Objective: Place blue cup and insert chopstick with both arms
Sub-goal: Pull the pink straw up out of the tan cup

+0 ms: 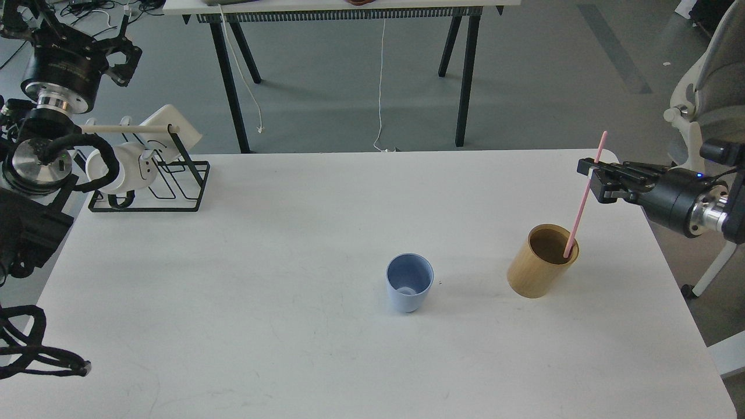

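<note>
The blue cup (409, 282) stands upright and empty near the middle of the white table (291, 337). My right gripper (590, 177) is shut on the pink chopstick (584, 198) and holds it tilted, raised, with its lower tip at the rim of the tan bamboo cylinder (542, 260). My left gripper (119, 55) is up at the far left, above the black wire rack (169, 183), away from the cup; its fingers look spread and hold nothing.
The black wire rack at the back left carries a white mug (119, 169) and a pale wooden rod (131, 129). Another table (349, 9) stands behind. A grey office chair (707, 87) is at the right, beside the table's corner.
</note>
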